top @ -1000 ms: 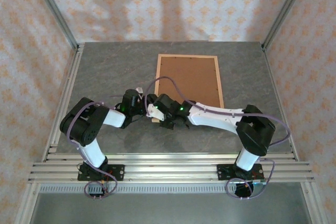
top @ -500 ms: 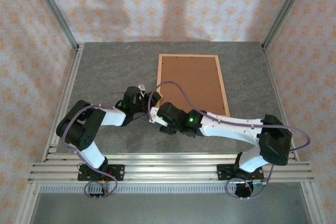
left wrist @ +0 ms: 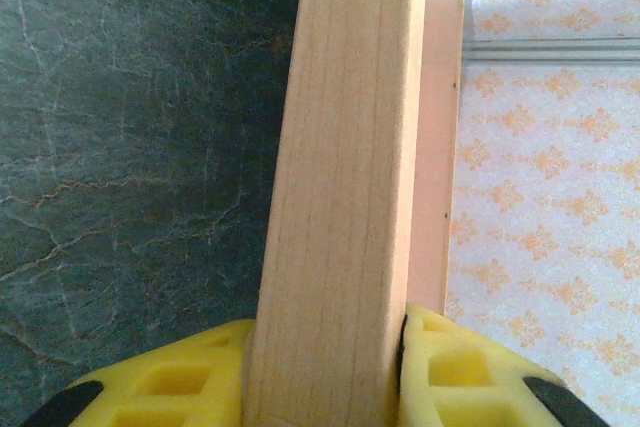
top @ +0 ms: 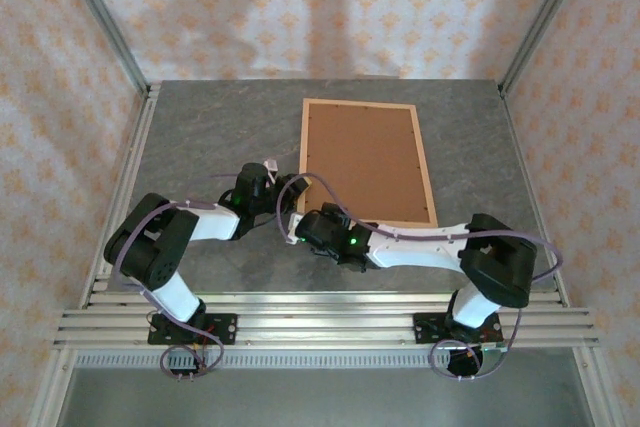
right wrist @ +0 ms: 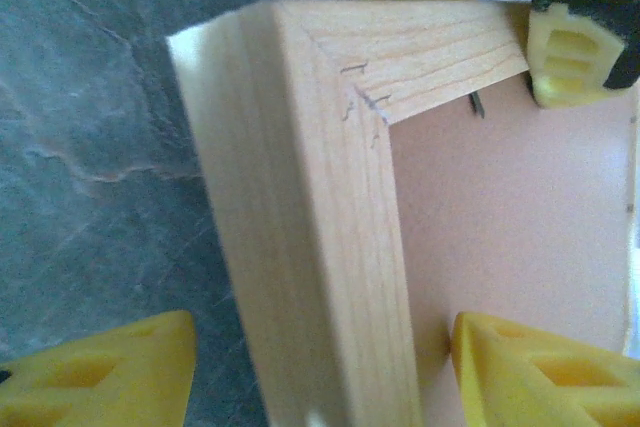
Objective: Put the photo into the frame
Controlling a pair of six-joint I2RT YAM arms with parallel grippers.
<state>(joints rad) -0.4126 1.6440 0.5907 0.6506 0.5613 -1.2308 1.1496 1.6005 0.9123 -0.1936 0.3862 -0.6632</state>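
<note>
**Item 1, the frame** [top: 361, 105]: light wood. You find it lying back-up on the grey marbled table [top: 200, 137], right of centre, with its long sides running away from the arm bases. The brown backing board [top: 365, 162] fills its opening.

**Item 2, left gripper** [top: 288, 185]: you see it at the frame's near-left corner. Its wrist camera has the left gripper [left wrist: 325, 367] with yellow pads [left wrist: 160, 382] pressed against both faces of a wooden rail, so it is clamped on the frame.

**Item 3, right gripper** [top: 298, 230]: it sits at the same corner, just nearer the bases. Its wrist camera has the right gripper [right wrist: 320, 377] astride the adjoining rail. The yellow fingers [right wrist: 100, 367] stand apart with a gap on either side, so it is spread wide and holds nothing.
</note>
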